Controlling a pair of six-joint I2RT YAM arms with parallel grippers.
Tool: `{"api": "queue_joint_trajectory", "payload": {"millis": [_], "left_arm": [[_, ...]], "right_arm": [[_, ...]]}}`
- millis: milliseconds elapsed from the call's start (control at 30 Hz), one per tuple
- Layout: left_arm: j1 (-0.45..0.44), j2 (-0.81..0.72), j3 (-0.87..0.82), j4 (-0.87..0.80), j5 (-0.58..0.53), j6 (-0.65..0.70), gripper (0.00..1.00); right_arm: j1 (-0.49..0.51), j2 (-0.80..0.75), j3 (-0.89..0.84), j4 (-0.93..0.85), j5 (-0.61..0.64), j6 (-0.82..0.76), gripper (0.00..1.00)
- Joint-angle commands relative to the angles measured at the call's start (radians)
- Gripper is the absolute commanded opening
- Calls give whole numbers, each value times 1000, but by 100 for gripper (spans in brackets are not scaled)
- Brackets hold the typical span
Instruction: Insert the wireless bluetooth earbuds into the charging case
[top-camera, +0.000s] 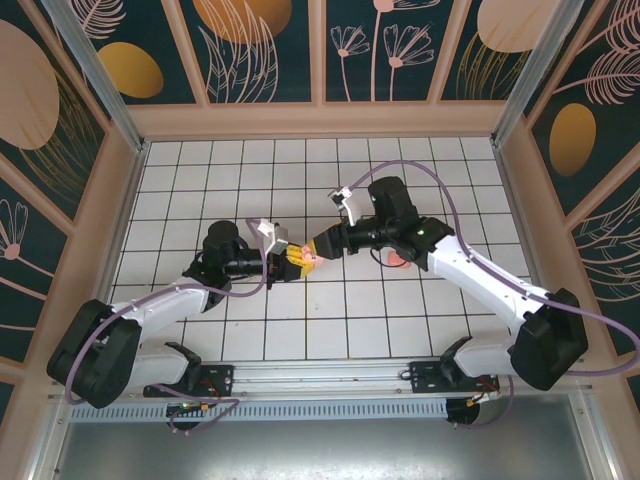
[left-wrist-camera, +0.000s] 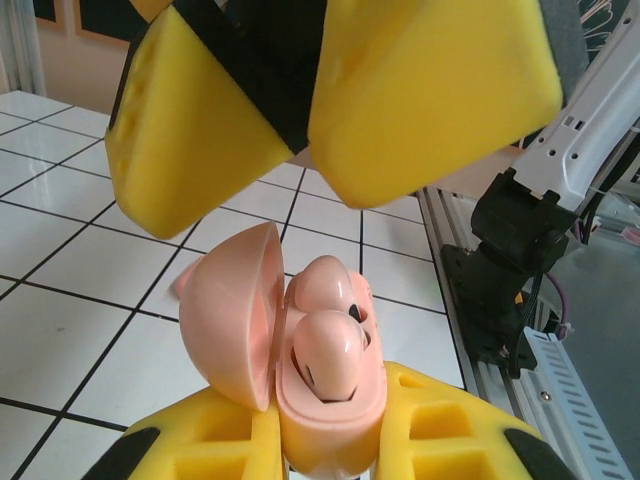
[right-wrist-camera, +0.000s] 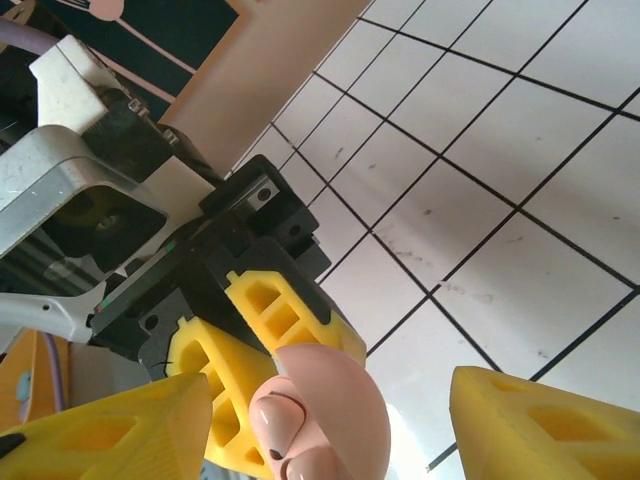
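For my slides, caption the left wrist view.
Left end effector holds the open charging case, both earbuds in it; right end effector open, close by.

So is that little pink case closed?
No, the charging case has its lid swung open, with both earbuds sitting inside.

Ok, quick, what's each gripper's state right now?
Left gripper: closed on the open salmon-pink hinged plastic charging case.
Right gripper: open, holding nothing.
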Motion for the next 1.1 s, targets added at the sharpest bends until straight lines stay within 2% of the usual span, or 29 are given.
{"api": "queue_joint_trajectory", "payload": {"millis": [0, 233, 533, 633, 667, 767, 967, 1067], "left_arm": [[-5, -26, 19, 9, 27, 21, 11], [-5, -22, 17, -3, -18, 13, 11], [-6, -4, 25, -17, -51, -8, 10], [-6, 9, 34, -20, -75, -40, 10], [-5, 18, 42, -27, -85, -58, 10], [-21, 55, 57, -7, -131, -143, 10], [-147, 187, 135, -9, -279, -336, 10], [-219, 270, 191, -11, -344, -440, 9]], "right_arm": [[-7, 29, 2, 38, -94, 25, 64], [-7, 2, -23, 80, -171, 57, 55], [-36, -158, -120, 161, -180, 126, 45], [-66, -198, -145, 114, -64, 151, 44], [-85, -205, -146, 74, 3, 164, 44], [-161, -219, -177, 17, 100, 221, 44], [-294, -290, -290, -8, 263, 355, 44], [-345, -342, -336, -19, 289, 379, 44]]}}
